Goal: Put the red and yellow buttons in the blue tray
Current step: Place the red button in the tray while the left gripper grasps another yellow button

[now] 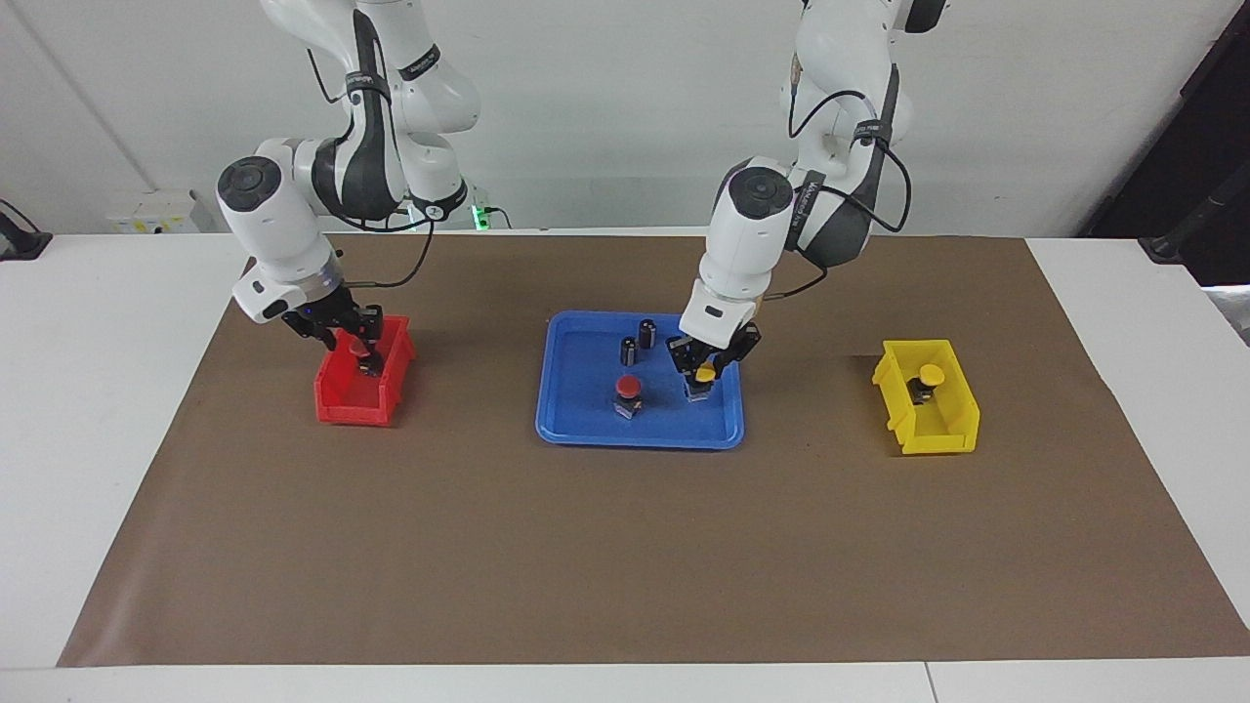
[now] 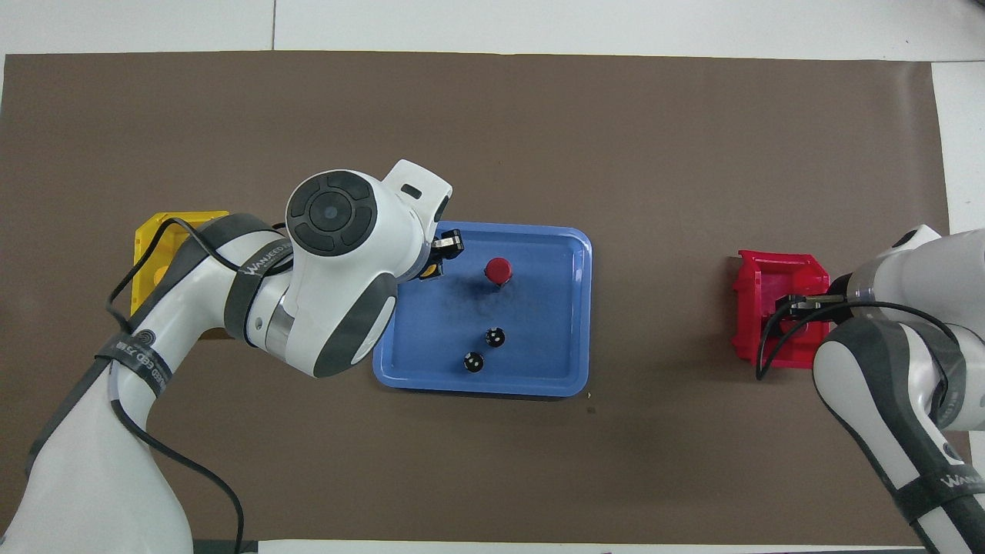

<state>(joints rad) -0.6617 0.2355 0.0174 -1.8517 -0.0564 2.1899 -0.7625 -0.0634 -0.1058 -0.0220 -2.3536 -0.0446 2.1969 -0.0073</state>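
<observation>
Resting inside the flat rectangular blue plastic tray [image 1: 586, 420] [image 2: 431, 346], at the centre of both frames, a red-capped push button [image 1: 627, 389] [image 2: 498, 269] on a black base is seen standing upright. Beside it, toward the left arm's end of the tray, a yellow-capped push button [image 1: 705, 372] [image 2: 425, 269] is pinched by the jaws of the left gripper [image 1: 703, 377] [image 2: 435, 258], which are pressed together on it. The button's base is low over the tray floor, and contact with the floor cannot be judged. Two dark capless cylinders [image 1: 639, 340] [image 2: 485, 348] are stood upright in the same tray, nearer to the robots than the red-capped push button and close to each other.

A second yellow-capped button [image 1: 931, 376] is seen in the small yellow plastic bin [image 1: 928, 430] [image 2: 154, 238] at mid-height of the facing frame, toward the left arm's end of the surface.

The small red plastic bin [image 1: 342, 405] [image 2: 750, 308] is found toward the right arm's end, well apart from the tray. The right gripper [image 1: 357, 353] is lowered into it, with a red cap [image 1: 357, 344] showing at its tips. Its jaws are spread, not closed on anything.

Everything is carried on a brown paper mat [image 1: 625, 566] [image 2: 539, 115] spread over the white surface [image 1: 98, 391].
</observation>
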